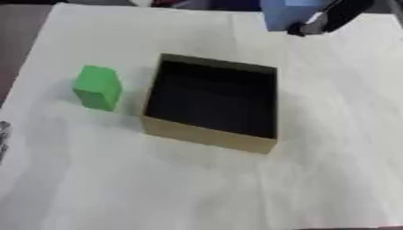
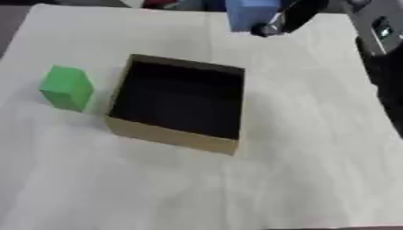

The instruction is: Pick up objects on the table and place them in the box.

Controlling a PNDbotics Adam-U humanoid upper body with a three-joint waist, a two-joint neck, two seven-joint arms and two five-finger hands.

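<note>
An open cardboard box with a dark inside stands in the middle of the pale table. A green block stands upright just left of the box, apart from it. At the far edge, beyond the box's right corner, my right hand comes in from the upper right. Its dark fingers are curled against the right side of a blue block. The block's top is cut off by the picture's edge. My left hand shows only as a grey sliver at the left edge.
My right forearm, black with a small green light, runs down the right edge of the right eye view. Bare table lies in front of the box and to its right. A dark floor strip borders the table's left side.
</note>
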